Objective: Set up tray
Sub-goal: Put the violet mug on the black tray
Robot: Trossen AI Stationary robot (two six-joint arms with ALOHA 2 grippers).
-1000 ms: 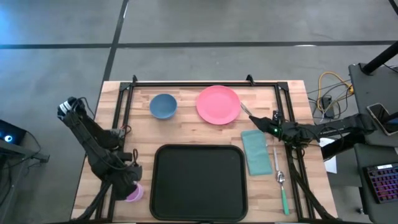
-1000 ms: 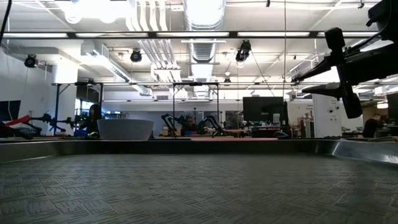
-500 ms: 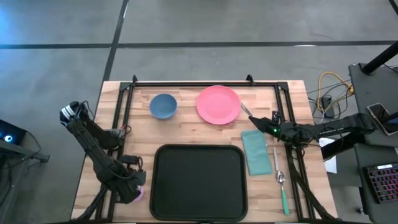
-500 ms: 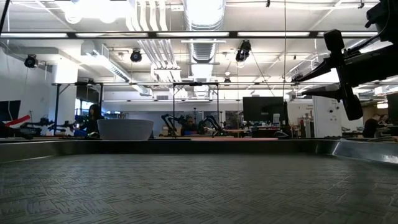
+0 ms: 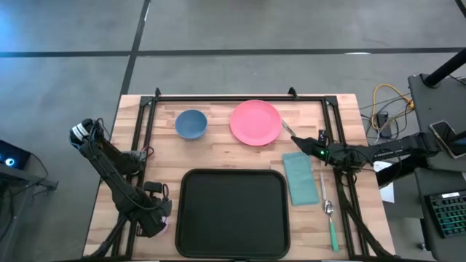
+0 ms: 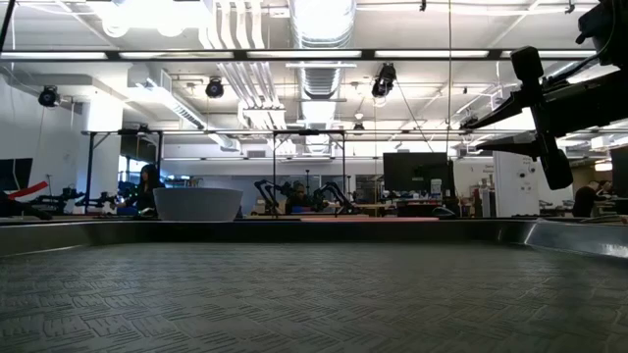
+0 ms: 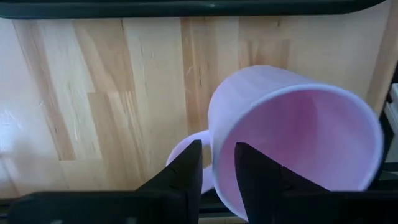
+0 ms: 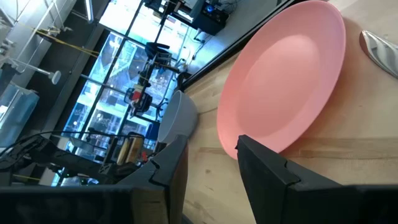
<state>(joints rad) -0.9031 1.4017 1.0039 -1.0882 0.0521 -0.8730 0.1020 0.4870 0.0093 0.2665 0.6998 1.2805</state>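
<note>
The black tray [image 5: 233,218] lies at the table's near middle; the low view looks across its ribbed floor [image 6: 294,294]. A lilac mug [image 7: 292,137] stands left of the tray, mostly hidden under my left gripper [image 5: 154,220] in the high view. My left gripper [image 7: 217,180] is part open above it. My right gripper [image 5: 302,143] hovers open above the table between the pink plate [image 5: 255,121] and the teal napkin [image 5: 300,177]. It also shows in the right wrist view [image 8: 211,149] and the low view [image 6: 510,118]. My left gripper is above the mug's rim, beside the handle [image 7: 186,146]. One finger [image 7: 255,180] is above the cup's opening and the other [image 7: 186,177] above its handle side. The fingers come from above, pointing straight down. The gripper hides whether the mug's base is on the table.
A blue bowl [image 5: 191,124] sits at the far left beside the plate. A silver utensil [image 5: 287,128] lies right of the plate. A green-handled spoon [image 5: 330,218] lies right of the napkin. Black frame rails [image 5: 240,97] run along the table's far and side edges.
My left arm has come down over the mug, which showed beside the gripper a second ago and is now almost covered by it.
</note>
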